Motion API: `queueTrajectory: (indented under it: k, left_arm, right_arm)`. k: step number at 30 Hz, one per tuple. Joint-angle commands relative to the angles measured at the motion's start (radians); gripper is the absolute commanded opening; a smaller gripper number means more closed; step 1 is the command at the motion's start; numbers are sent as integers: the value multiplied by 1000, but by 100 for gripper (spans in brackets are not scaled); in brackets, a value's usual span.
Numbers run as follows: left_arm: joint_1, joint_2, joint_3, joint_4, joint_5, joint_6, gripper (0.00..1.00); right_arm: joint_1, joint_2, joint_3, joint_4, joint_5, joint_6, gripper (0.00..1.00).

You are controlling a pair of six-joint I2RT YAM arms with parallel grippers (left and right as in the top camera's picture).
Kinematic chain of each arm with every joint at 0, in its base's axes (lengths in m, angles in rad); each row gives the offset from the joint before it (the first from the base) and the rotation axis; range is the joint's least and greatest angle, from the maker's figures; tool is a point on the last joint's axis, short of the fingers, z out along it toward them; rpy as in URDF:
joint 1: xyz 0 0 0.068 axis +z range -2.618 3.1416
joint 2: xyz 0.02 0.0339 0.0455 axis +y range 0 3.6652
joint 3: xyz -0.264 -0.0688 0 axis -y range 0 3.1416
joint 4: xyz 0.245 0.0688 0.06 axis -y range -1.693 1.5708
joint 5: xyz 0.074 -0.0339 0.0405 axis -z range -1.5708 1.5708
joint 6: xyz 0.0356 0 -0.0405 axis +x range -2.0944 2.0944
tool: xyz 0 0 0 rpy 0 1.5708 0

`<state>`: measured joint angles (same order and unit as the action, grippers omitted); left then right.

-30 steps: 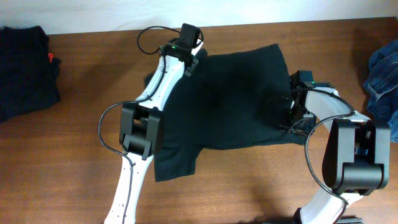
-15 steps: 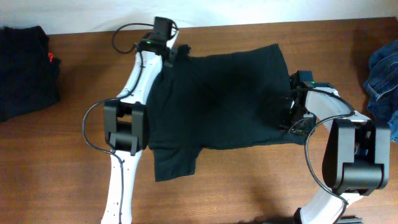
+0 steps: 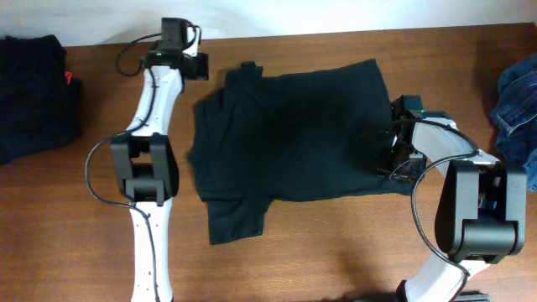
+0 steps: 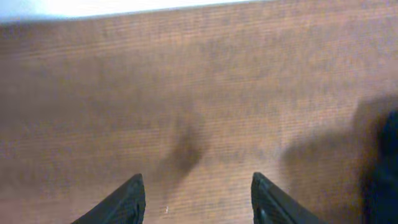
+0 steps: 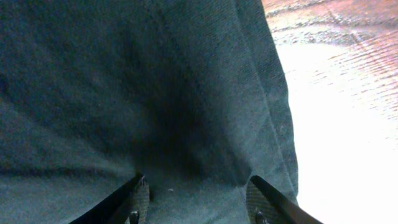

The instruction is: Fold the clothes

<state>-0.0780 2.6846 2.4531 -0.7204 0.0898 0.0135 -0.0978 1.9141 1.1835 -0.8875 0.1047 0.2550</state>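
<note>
Wooden table (image 3: 336,252), plain black T-shirt (image 3: 294,134)

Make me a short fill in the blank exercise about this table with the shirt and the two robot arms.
The T-shirt spread mid-table is ___ in colour. The ___ gripper is over bare wood, clear of the shirt. The denim at the table's right edge is ___.
Missing words: black, left, blue.
</note>
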Motion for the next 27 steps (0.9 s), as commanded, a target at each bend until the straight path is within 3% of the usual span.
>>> queueTrajectory:
  k: [1, 5, 9, 18, 24, 27]
  left_arm:
    - [-2, -56, 39, -48, 105, -8, 53]
    - [-2, -57, 39, -126, 105, 21, 52]
    - [-2, -70, 39, -153, 105, 86, 44]
    - [-2, -95, 39, -241, 106, 122, 46]
    - [-2, -95, 39, -273, 207, 225, 73]
    - [-2, -95, 39, -286, 206, 229, 81]
  right_arm:
    - [-6, 55, -34, 39, 5, 12, 56]
    - [-6, 55, -34, 38, 4, 13, 56]
    - [-6, 55, -34, 38, 0, 13, 61]
    - [-6, 55, -34, 38, 0, 12, 61]
    - [-6, 55, -34, 38, -4, 12, 61]
    - [-6, 55, -34, 38, -4, 12, 61]
